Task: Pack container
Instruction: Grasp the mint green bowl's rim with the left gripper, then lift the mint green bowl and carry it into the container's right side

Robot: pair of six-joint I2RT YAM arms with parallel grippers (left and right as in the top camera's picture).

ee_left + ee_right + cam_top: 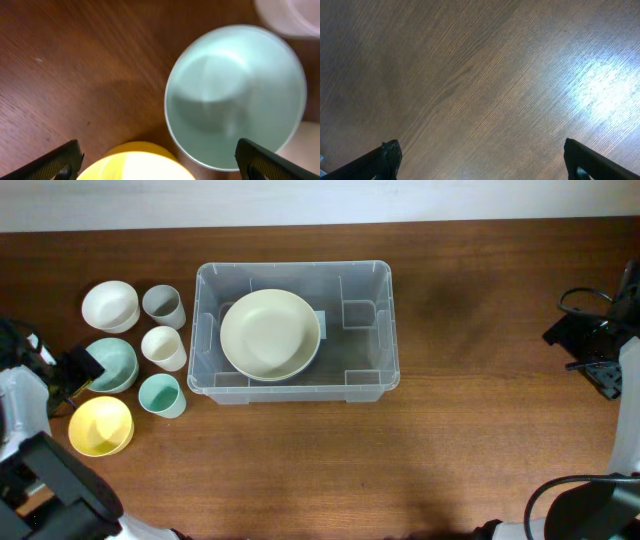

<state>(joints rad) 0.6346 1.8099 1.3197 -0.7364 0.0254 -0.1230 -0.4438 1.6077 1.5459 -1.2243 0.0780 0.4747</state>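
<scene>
Overhead, only the cream bowl (270, 333) is seen packed in the container (391, 320); six dishes (110, 306) lie unpacked at left, with left gripper (160, 159) and right gripper (481, 160) spread wide, empty.

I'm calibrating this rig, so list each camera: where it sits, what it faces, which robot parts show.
Overhead: fixed above the table, looking straight down on the container; the left arm and right arm show at the edges.
Left wrist: on the left arm, looking down past the open left gripper at the teal bowl and yellow bowl.
Right wrist: on the right arm, facing bare table past the open right gripper.
Shared: overhead and left wrist both show those two bowls.
</scene>
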